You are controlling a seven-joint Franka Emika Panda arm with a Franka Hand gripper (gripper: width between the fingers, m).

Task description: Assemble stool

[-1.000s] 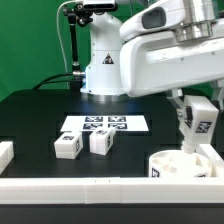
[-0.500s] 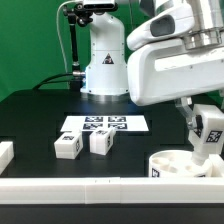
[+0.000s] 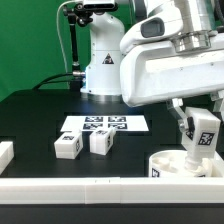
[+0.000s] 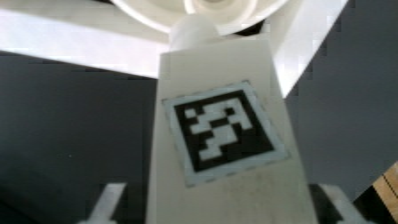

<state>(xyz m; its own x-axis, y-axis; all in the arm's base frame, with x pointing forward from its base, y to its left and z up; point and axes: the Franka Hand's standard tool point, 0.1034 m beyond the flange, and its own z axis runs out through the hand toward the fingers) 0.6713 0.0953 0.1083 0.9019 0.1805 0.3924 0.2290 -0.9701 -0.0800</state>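
The round white seat (image 3: 163, 160) stands at the front of the exterior view's right, with a tag on its side. My gripper (image 3: 194, 118) is shut on a white stool leg (image 3: 202, 137) and holds it upright, its lower end at the seat's top. In the wrist view the tagged leg (image 4: 217, 130) fills the middle between my fingers (image 4: 109, 203), with the seat (image 4: 151, 15) beyond its far end. Two more tagged legs (image 3: 68, 146) (image 3: 100, 141) lie side by side on the black table, left of the seat.
The marker board (image 3: 105, 124) lies flat behind the two loose legs. A long white border bar (image 3: 90, 188) runs along the front edge, and another white piece (image 3: 5, 153) sits at the left edge. The robot base (image 3: 100, 60) stands at the back.
The held leg swung toward the exterior view's right, then came partly back. It now sits slightly lower over the seat. The loose legs have not moved.
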